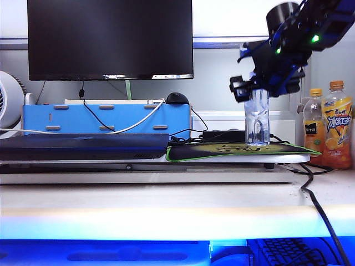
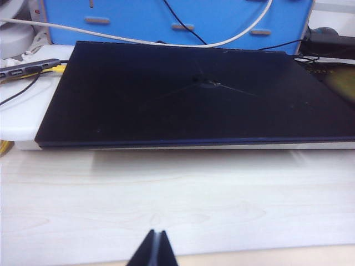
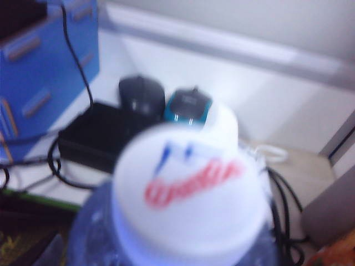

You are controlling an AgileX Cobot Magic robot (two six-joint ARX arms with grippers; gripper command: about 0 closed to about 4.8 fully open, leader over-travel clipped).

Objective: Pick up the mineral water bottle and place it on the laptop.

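Observation:
The mineral water bottle [image 1: 257, 119], clear with a twisted body, stands upright on the green-edged mouse pad [image 1: 238, 150]. Its white cap [image 3: 188, 205] fills the right wrist view, blurred and very close. My right gripper [image 1: 259, 88] hangs over the bottle's top and hides the cap in the exterior view; its jaws stand wide on either side of the neck, open. The laptop [image 1: 83, 146], a flat dark slab [image 2: 194, 94], lies closed to the left of the bottle. My left gripper [image 2: 155, 235] is shut and empty, low over the pale desk in front of the laptop.
Two orange-drink bottles [image 1: 337, 124] stand at the far right. A black monitor [image 1: 110, 39] and a blue box [image 1: 105, 117] sit behind the laptop. A mouse [image 1: 177, 98], a black power brick [image 1: 222, 135] and loose cables [image 1: 310, 194] lie around the pad.

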